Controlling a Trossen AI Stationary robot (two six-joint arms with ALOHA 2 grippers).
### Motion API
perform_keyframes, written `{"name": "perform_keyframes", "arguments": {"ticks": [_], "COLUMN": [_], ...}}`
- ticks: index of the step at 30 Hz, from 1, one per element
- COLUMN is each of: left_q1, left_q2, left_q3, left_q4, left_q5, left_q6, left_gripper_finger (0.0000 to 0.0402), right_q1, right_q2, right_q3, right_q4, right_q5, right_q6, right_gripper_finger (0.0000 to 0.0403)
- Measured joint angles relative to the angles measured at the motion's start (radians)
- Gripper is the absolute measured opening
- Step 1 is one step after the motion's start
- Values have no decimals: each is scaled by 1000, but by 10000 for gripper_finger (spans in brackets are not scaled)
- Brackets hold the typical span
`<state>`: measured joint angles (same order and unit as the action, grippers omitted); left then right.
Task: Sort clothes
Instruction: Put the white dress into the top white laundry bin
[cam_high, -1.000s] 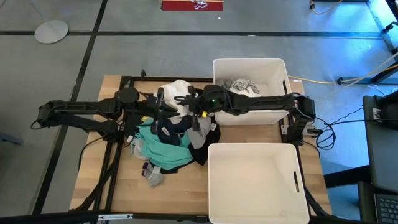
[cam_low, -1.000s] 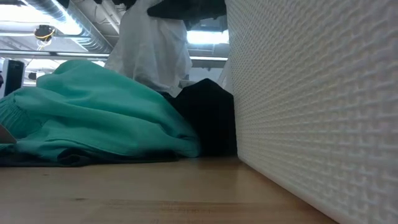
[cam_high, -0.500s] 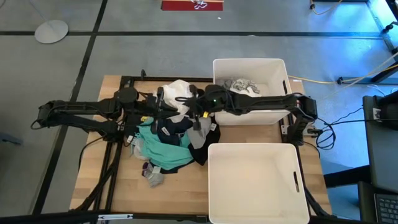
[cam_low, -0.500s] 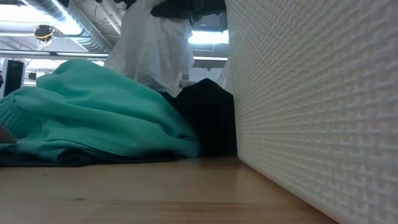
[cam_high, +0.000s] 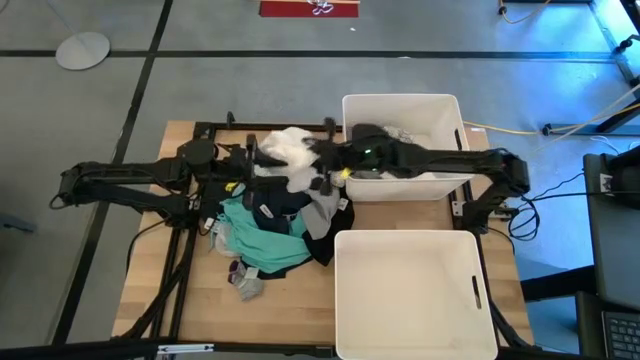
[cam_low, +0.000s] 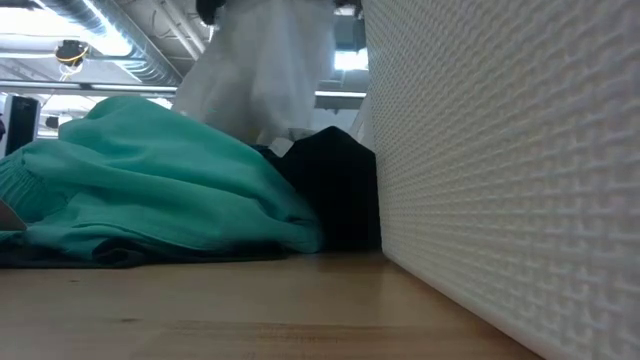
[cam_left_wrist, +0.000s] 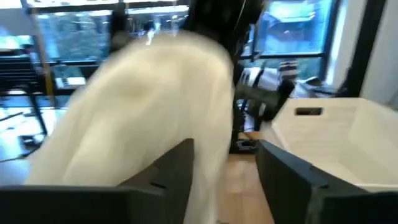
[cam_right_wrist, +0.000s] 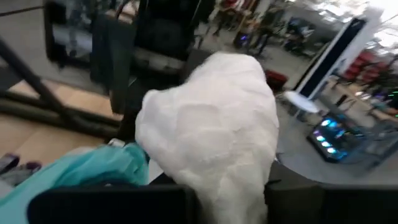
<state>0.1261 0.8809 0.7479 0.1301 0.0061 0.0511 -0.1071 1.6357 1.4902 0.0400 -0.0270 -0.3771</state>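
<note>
Shifted since a second ago: right gripper, clamped on white garment, now nearer the far bin. Near bin: below far bin. Clothes pile: left of far bin. Left gripper: fingers apart, at garment's left edge.

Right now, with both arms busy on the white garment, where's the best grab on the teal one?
Take the teal garment at its bunched hump, the high rounded fold in the low view. Come straight down from above: the bin walls off its right side, and dark clothes overlap the far edge. The near-left side lies open.
</note>
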Motion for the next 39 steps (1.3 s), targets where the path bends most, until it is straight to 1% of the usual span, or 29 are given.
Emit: {"name": "perform_keyframes", "arguments": {"ticks": [2, 5, 9, 13, 17, 24, 31, 35, 39], "left_q1": [0, 1, 1, 1, 1, 1, 1, 1, 0], "left_q2": [-20, -56, -90, -108, -109, -109, -108, -108, -108], "left_q3": [0, 0, 0, 0, 0, 0, -31, -62, -100], "left_q4": [-4, -15, -26, -63, -125, -225, -273, -279, -270], "left_q5": [-47, -139, -277, -362, -365, -369, -369, -370, -369], "left_q6": [11, 37, 65, 79, 55, -16, -70, -88, -101], "left_gripper_finger": [180, 190, 190, 189, 191, 189, 188, 187, 187], "right_q1": [-11, -23, -44, -70, -112, -224, -347, -404, -450], "right_q2": [-46, -104, -181, -259, -328, -438, -519, -552, -571], "right_q3": [0, 1, 1, 1, 1, 1, 1, 2, 2], "right_q4": [-26, -50, -60, -54, -58, -60, -82, -160, -320], "right_q5": [25, 57, 79, 98, 138, 240, 269, 294, 326], "right_q6": [0, 0, 1, -17, -31, -109, -152, -155, -146], "right_gripper_finger": [52, 48, 52, 52, 52, 53, 54, 54, 55]}}
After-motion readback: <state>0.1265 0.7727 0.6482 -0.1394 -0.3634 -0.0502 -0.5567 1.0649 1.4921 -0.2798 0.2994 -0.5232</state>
